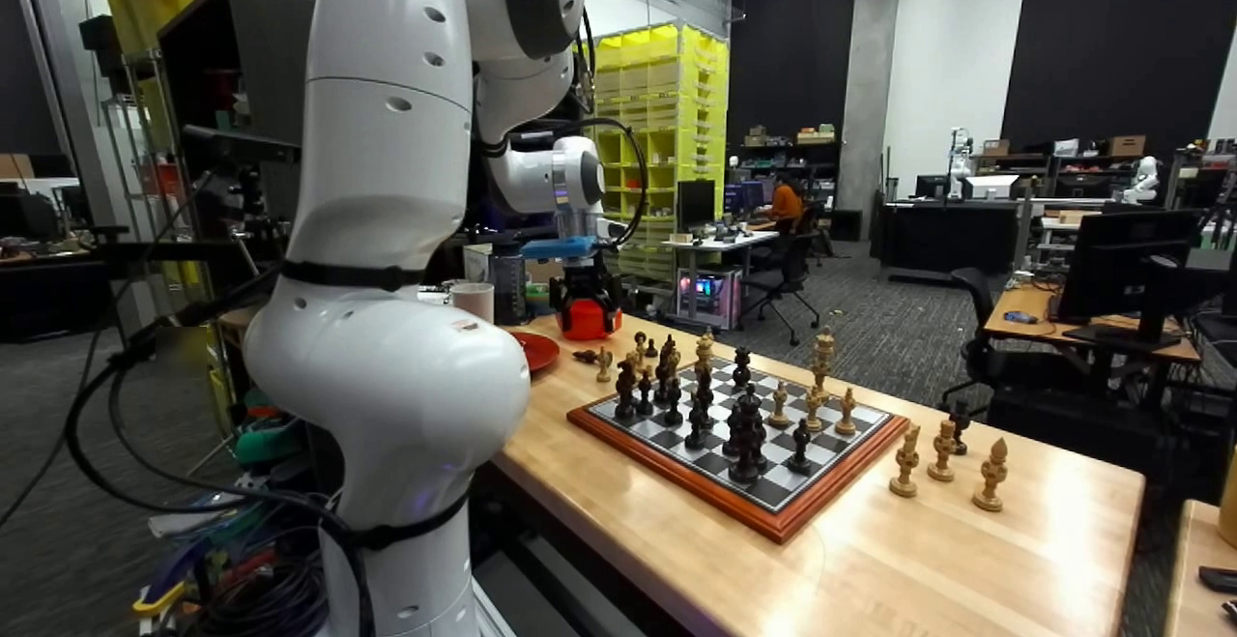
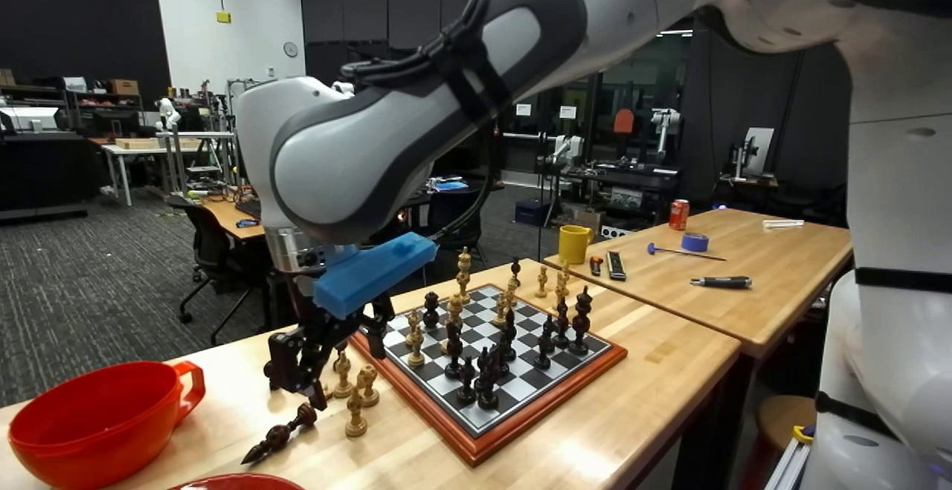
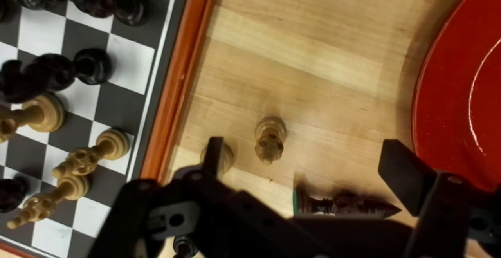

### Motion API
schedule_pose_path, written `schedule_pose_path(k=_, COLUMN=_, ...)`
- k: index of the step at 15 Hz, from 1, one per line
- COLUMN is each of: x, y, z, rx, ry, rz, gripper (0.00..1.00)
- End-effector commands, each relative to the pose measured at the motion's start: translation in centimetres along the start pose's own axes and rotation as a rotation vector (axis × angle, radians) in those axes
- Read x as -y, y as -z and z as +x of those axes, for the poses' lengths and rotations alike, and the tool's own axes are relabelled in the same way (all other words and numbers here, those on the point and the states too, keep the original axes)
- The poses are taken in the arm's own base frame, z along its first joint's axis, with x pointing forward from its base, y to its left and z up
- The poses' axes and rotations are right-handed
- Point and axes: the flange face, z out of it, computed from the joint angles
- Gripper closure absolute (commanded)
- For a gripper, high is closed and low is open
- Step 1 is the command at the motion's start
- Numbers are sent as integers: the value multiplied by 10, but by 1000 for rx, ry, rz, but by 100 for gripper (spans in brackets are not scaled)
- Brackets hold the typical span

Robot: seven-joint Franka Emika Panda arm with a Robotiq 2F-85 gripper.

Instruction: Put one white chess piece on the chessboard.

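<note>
claw (image 3: 303,152) spread apart over pale wooden table (image 1: 899,569), chessboard (image 1: 676,466) on it — grey carpet (image 2: 74,267), black wall panels (image 1: 1121,38)

From opposite sides of the arm (image 1: 387,357), both exterior views looked slantwise across the bench (image 1: 870,569), sharing the chessboard (image 2: 522,384); the wrist view, nearer, faced steeply down past the claw (image 3: 302,154).

Lettering, numbers — none legible.
</note>
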Motion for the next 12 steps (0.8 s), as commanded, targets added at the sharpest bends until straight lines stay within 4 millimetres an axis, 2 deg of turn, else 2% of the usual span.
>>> schedule_pose_path(k=1, x=0, y=0, z=17, rx=-26, ry=2, rz=19, gripper=0)
schedule_pose_path(k=12, x=-4, y=-5, z=18, rx=4, ry=-22, rz=30, gripper=0)
